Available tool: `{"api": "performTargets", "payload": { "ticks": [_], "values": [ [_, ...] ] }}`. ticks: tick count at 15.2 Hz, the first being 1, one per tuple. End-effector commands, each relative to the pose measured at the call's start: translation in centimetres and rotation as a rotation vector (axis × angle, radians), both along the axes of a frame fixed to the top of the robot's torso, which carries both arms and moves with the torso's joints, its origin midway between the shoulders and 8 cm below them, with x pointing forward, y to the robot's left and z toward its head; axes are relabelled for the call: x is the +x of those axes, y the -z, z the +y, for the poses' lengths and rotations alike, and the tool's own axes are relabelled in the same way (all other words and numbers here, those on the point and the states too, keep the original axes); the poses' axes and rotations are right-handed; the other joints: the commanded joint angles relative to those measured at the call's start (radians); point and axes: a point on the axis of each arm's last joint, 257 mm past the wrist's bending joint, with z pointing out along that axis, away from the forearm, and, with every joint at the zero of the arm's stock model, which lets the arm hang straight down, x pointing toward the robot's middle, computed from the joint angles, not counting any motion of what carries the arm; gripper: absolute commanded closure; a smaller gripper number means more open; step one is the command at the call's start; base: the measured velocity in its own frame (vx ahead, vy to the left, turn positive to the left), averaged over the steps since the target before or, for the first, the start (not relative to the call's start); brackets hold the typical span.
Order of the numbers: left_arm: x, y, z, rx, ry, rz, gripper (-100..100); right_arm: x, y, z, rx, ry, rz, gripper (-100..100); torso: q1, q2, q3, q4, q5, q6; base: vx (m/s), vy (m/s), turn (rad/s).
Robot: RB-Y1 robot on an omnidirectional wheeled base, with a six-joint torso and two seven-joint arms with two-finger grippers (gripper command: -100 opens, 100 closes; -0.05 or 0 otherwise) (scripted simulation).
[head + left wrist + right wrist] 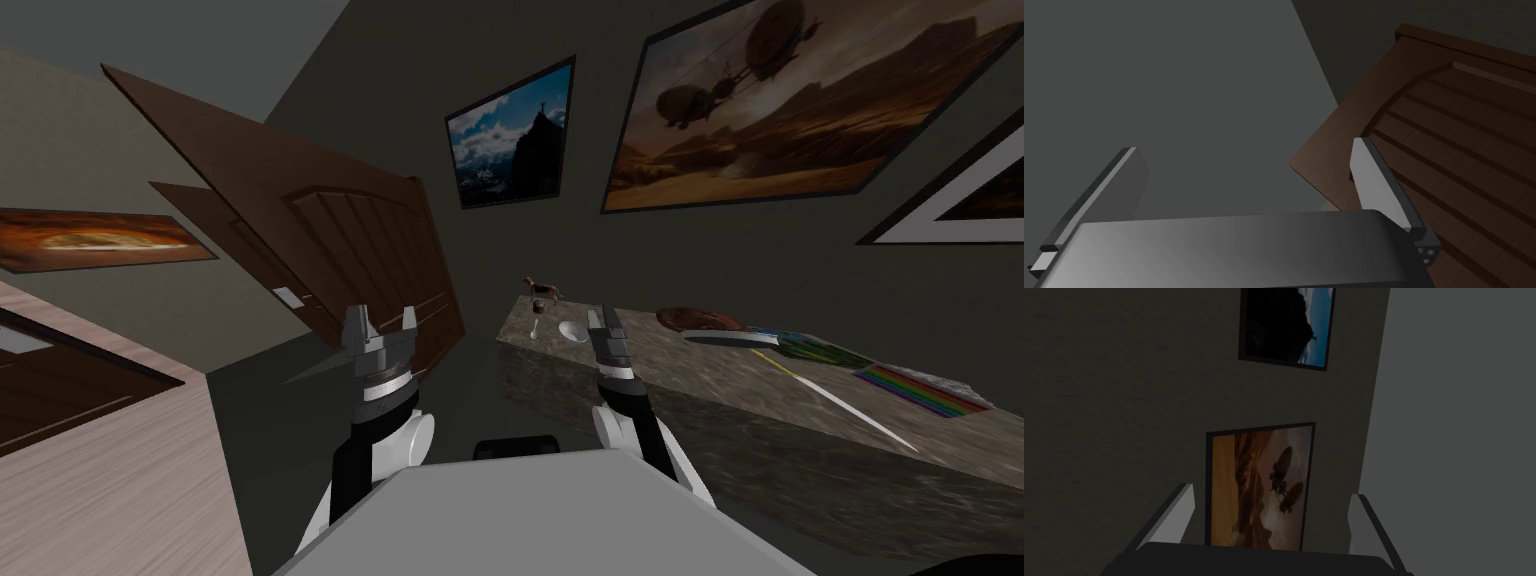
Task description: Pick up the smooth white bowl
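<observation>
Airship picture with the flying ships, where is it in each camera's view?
Head view: the airship picture hangs upper right on the dark wall.
Right wrist view: the airship picture sits between the right gripper's open fingers.
Left wrist view: this camera faces the brown door instead.
Shared landmark: the blue mountain picture beside it.

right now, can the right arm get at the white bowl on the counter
Probably yes. The right gripper is open beside the white bowl on the counter, nothing between them; the wine glass stands on the bowl's other side. Its fingers point at the wall, though, so the wrist must tip down.
</observation>
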Motion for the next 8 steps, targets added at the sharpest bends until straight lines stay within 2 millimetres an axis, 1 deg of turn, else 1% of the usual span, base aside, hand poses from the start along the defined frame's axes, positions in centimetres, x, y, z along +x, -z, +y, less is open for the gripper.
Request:
{"api": "performTargets", "payload": {
  "ticks": [1,2,3,4,5,6,7,8],
  "values": [
    [0.0,0.0,0.0,0.0,0.0,0.0,0,0.2,0.4,0.4,-0.042,-0.015,0.016,-100,0.0,0.0,0.0,0.0,0.0,0.0,0.004,0.008,0.011],
    [0.0,0.0,0.0,0.0,0.0,0.0,0,0.3,0.8,0.6,-0.069,-0.021,0.03,-100,0.0,0.0,0.0,0.0,0.0,0.0,0.004,0.023,0.024],
    [0.0,0.0,0.0,0.0,0.0,0.0,0,0.3,0.9,0.7,-0.076,-0.025,0.031,-100,0.001,0.0,0.0,0.0,0.0,0.0,0.002,0.025,0.017],
    [0.0,0.0,0.0,0.0,0.0,0.0,0,0.5,1.4,1.0,-0.112,-0.034,0.049,-100,0.001,0.0,0.0,0.0,0.0,0.0,0.005,0.028,0.02],
    [0.0,0.0,0.0,0.0,0.0,0.0,0,0.5,1.4,1.0,-0.115,-0.035,0.049,-100,0.001,0.0,0.0,0.0,0.0,0.0,0.006,0.026,0.013],
    [0.0,0.0,0.0,0.0,0.0,0.0,0,0.8,2.2,1.2,-0.156,-0.044,0.07,-100,0.001,0.0,0.0,0.0,0.0,0.0,0.01,0.031,0.019],
    [0.0,0.0,0.0,0.0,0.0,0.0,0,0.8,2.2,1.3,-0.158,-0.045,0.071,-100,0.002,-0.001,0.0,0.0,0.0,0.0,0.009,0.032,0.02],
    [0.0,0.0,0.0,0.0,0.0,0.0,0,1.0,3.0,1.5,-0.2,-0.051,0.094,-100,0.002,-0.001,0.0,0.0,0.0,0.0,0.009,0.036,0.024]
  ]
}}
